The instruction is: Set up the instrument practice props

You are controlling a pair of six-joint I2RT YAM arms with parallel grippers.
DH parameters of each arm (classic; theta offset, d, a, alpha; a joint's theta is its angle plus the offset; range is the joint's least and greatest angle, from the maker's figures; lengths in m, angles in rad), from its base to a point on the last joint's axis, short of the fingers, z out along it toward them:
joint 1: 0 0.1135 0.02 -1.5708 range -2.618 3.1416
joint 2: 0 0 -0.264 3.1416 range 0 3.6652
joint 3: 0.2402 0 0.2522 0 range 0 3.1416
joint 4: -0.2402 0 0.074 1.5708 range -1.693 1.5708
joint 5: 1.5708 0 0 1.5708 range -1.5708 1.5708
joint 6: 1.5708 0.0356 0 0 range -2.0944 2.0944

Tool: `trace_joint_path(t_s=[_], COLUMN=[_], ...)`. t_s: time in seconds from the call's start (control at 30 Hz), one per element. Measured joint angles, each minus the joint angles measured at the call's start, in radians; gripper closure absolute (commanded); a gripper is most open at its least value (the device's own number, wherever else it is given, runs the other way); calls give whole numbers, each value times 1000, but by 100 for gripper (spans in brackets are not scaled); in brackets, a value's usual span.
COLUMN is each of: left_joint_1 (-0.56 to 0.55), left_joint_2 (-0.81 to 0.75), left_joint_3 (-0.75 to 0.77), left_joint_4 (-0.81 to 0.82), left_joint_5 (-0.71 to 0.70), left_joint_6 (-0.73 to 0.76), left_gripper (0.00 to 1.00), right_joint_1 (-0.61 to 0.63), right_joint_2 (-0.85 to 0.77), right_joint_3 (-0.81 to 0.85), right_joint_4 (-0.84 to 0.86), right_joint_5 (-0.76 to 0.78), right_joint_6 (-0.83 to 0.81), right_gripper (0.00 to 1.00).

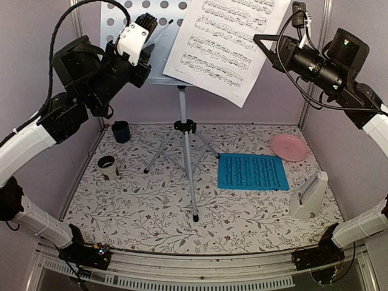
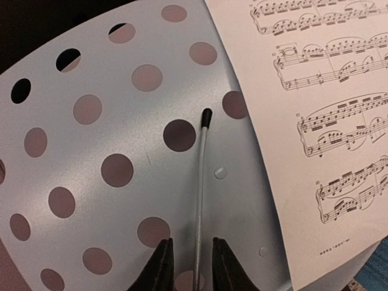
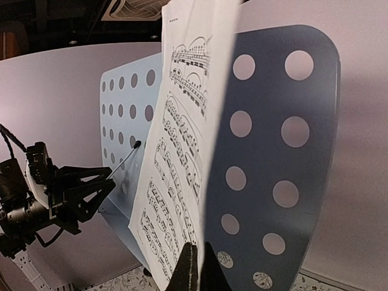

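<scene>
- Your left gripper [image 1: 148,23] sits high against the perforated tray [image 1: 112,21] of the music stand [image 1: 183,127], whose tripod legs are planted on the floral table [image 1: 151,212].
- Your right gripper [image 1: 259,39] meets the right edge of the white music sheet [image 1: 221,45], which leans tilted across the tray.
- The blue music sheet [image 1: 253,171] lies flat right of the stand, with the pink plate [image 1: 288,147] beyond its far right corner and the white metronome [image 1: 309,195] near its right edge.
- A dark cup [image 1: 121,131] and a paler cup [image 1: 107,165] stand to the left.

Top view looks down from high behind the near edge over the surface [image 1: 151,212]. Both wrist views sit close to the perforated tray [image 2: 73,157], left square-on, right upward at a slant; all share it.
</scene>
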Motion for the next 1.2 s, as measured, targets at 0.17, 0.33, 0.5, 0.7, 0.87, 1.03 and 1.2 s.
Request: trace_joint_path(t_s=[0.17, 0.33, 0.5, 0.7, 0.87, 1.03, 1.2], left_joint_1=[14, 18, 21, 30, 51, 69, 87], left_joint_2=[0, -1, -16, -55, -78, -82, -97], left_joint_3=[0, -3, -48, -142, -198, -212, -231], left_joint_4=[4, 16, 63, 189, 267, 290, 304], left_joint_5=[-8, -1, 31, 89, 169, 229, 279], left_joint_6=[11, 13, 7, 13, 12, 5, -13], left_gripper=[82, 92, 100, 100, 100, 100, 100], right_joint_1=[0, 0, 0, 0, 0, 0, -1], right_joint_2=[23, 44, 70, 92, 103, 154, 224], right_joint_3=[35, 72, 101, 142, 164, 204, 281], right_joint_4=[-3, -1, -1, -18, -4, 19, 18], right_joint_5=[7, 10, 8, -1, -22, -79, -154], right_joint_6=[-5, -20, -51, -122, -174, -211, -275], right_gripper=[100, 100, 100, 100, 100, 100, 100])
